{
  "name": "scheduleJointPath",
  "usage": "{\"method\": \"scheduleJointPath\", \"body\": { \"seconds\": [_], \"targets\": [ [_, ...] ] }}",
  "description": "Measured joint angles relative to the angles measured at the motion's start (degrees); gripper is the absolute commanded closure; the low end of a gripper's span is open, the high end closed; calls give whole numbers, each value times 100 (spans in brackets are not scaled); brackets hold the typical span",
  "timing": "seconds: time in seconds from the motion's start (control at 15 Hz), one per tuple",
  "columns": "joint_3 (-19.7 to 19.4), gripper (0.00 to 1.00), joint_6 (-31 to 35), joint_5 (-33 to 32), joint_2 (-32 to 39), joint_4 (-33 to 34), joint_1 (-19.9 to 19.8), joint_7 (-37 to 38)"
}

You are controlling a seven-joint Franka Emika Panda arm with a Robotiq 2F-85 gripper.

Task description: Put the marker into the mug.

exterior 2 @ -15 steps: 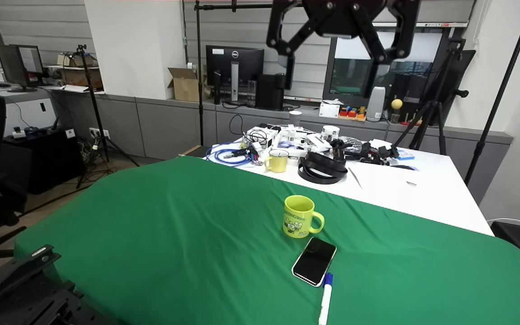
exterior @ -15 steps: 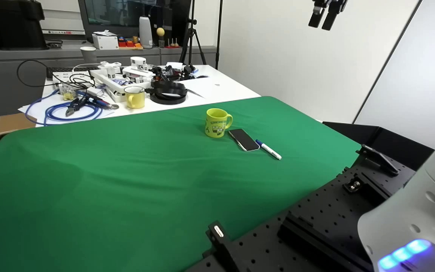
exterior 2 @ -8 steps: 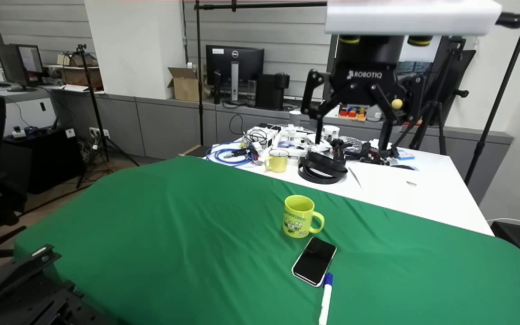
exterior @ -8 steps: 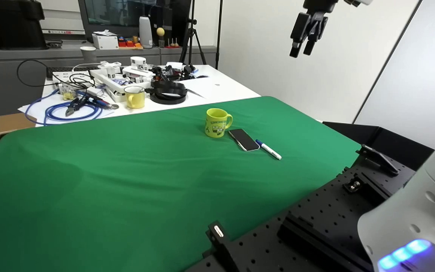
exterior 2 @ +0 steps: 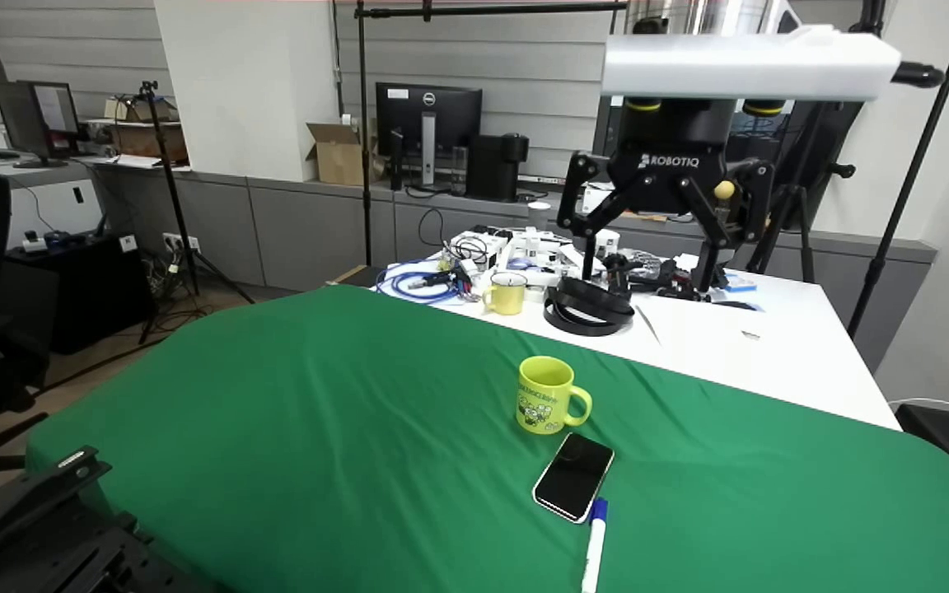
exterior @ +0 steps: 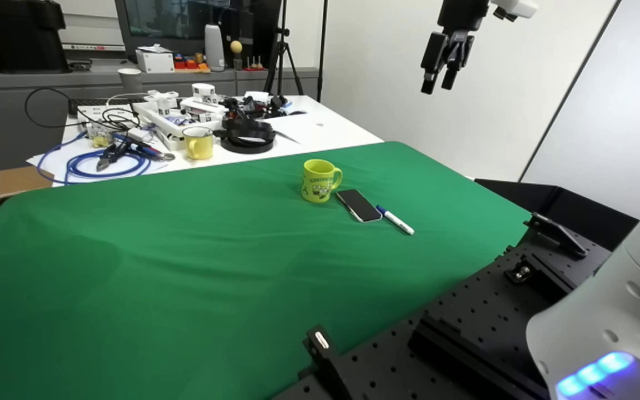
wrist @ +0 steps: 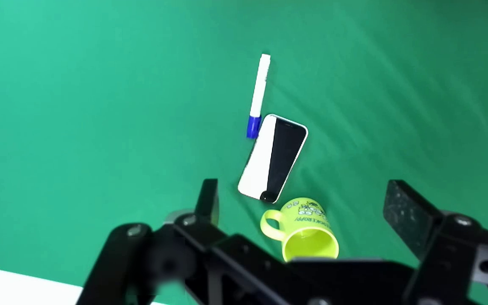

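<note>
On tool (exterior 2: 644, 282), wht "ROBOTIQ" lbl (exterior 2: 670, 161) & on mug (exterior 2: 543, 405), dk txt (exterior 2: 535, 398).

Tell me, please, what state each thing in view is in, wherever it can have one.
Green cloth: spread out, wrinkled.
Gripper: open, holding nothing.
Yellow-green mug: upright on the cloth.
Marker: capped, lying on the cloth, not in that mug.
Phone: lying flat, screen up and dark in both exterior views; on or off, I cannot tell.
Pale yellow mug: upright on the white table.
Cardboard box: flap open.
Base lights: lit blue.
</note>
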Motion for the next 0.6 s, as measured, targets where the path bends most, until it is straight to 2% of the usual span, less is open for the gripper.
{"method": "scheduleJointPath", "body": {
  "seconds": [0.2,0.4,0.6],
  "targets": [
    [134,0,589,23,524,-60,-185,11],
    [286,0,1345,176,1474,-30,-399,23],
    [559,0,1801,255,2426,235,-643,193]
  ]
}}
